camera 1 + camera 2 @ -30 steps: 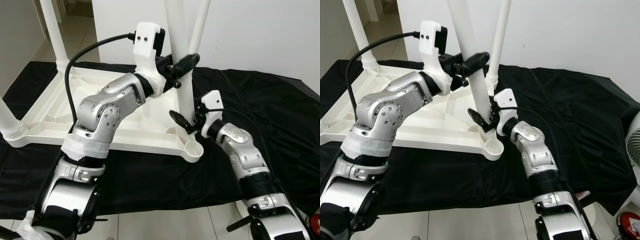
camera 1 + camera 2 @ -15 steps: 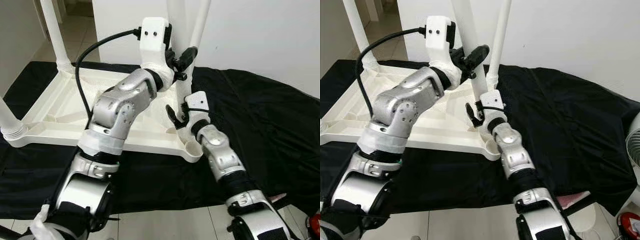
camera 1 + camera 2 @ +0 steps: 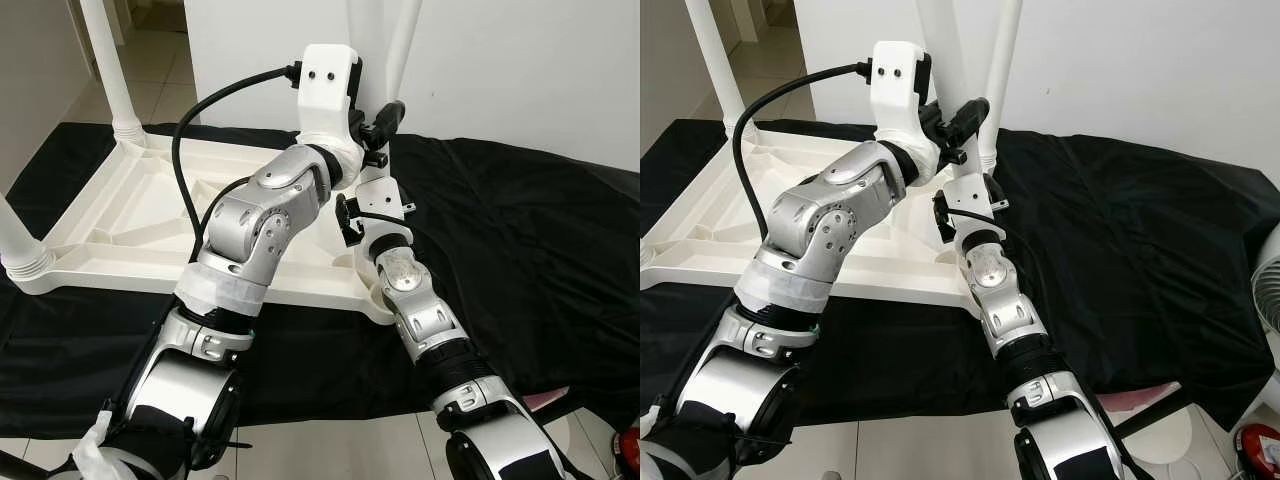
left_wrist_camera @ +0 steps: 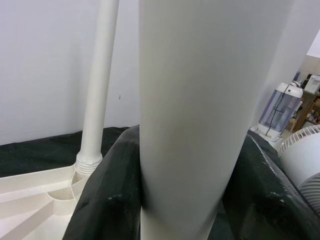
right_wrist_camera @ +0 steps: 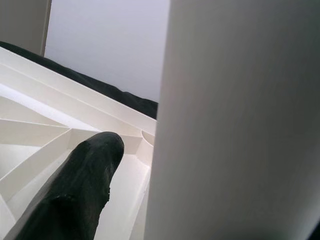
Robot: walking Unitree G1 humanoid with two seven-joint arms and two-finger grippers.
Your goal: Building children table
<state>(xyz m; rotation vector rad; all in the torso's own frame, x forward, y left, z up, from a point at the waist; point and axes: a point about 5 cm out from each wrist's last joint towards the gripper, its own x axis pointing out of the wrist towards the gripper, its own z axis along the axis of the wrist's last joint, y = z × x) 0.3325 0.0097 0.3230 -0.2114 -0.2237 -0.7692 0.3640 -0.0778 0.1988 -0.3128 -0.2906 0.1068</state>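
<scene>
**Both grippers on one white table leg**

I see a white plastic children's table [image 3: 120, 215] lying upside down on a black cloth [image 3: 520, 240], its ribbed underside facing up. White legs stand upright from its corners at 10 and 12 o'clock in the head views.

My left gripper [image 3: 375, 125] is raised at about 12 o'clock, its silver arm bent across the tabletop. Its two black fingers [image 4: 107, 200] are pinching a loose white table leg [image 4: 200, 100], one on each side, holding it upright. Another leg [image 4: 97, 85] stands fixed in its corner socket just beyond.

My right gripper [image 3: 345, 215] sits lower on the same leg, near the table's corner closest to me. One black finger [image 5: 75, 195] lies just beside the leg above the ribbed underside; I cannot tell whether this gripper is pinching it.

A white fan [image 3: 1268, 290] stands at 3 o'clock.
</scene>
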